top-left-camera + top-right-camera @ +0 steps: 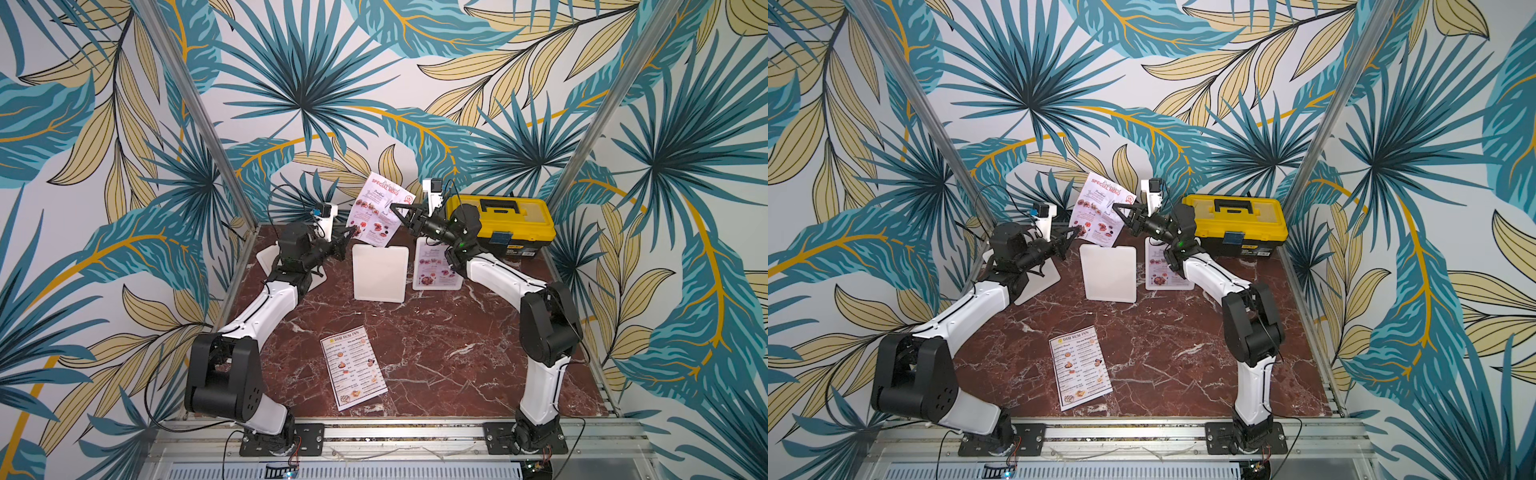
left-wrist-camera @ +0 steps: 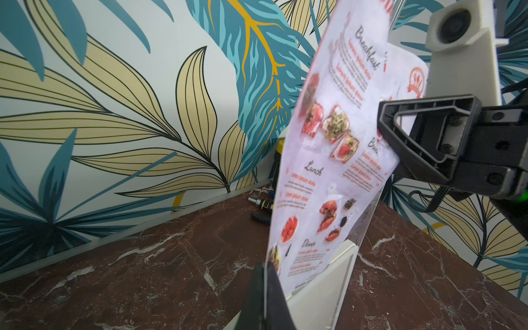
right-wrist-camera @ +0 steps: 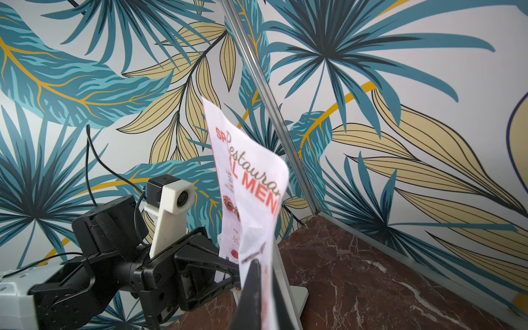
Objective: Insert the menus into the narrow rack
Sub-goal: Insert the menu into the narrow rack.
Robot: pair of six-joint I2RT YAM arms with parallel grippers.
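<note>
A red-titled "SPECIAL MENU" sheet (image 1: 374,208) (image 1: 1098,208) hangs tilted above the back of the table, gripped by both arms. My left gripper (image 1: 352,230) (image 2: 264,274) is shut on its lower left edge. My right gripper (image 1: 392,206) (image 3: 264,265) is shut on its right edge higher up. The sheet's bottom edge (image 2: 308,274) meets the top of the white middle rack (image 1: 380,274) (image 2: 320,297). Another menu (image 1: 432,266) stands in the rack to the right. The "DIM SUM INN" menu (image 1: 353,368) (image 1: 1080,368) lies flat on the marble near the front.
A yellow toolbox (image 1: 511,224) sits at the back right, behind my right arm. A third white rack (image 1: 266,257) is partly hidden under my left arm. Small dark tools (image 2: 260,204) lie by the back wall. Patterned walls close in three sides.
</note>
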